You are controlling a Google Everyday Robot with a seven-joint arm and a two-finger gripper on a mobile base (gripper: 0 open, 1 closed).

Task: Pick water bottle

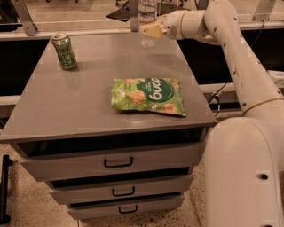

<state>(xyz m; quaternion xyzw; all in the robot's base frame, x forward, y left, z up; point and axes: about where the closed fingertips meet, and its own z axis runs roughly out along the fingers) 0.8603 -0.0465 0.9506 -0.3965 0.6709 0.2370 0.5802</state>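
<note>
The gripper is reaching in from the right at the far edge of the table and is closing around the water bottle, with one tan finger lying across the front of its middle.

One bottle, one green can and one green snack bag are showing, and three drawers are sitting below the top, each with one dark handle.

The bottle is standing upright and is looking clear, with a ribbed body. Its top is running out of the picture, so the cap is not showing. Whether its base is touching the table cannot be told.

The bottle is showing at the far edge, right of the middle. The can is standing near the far left corner, well apart from the bottle. The bag is lying flat toward the front right, with one corner nearing the right edge. Bare tabletop is lying between all three things. The robot's arm is arching over the right edge, and its pale base is filling the floor space beside the drawers.
</note>
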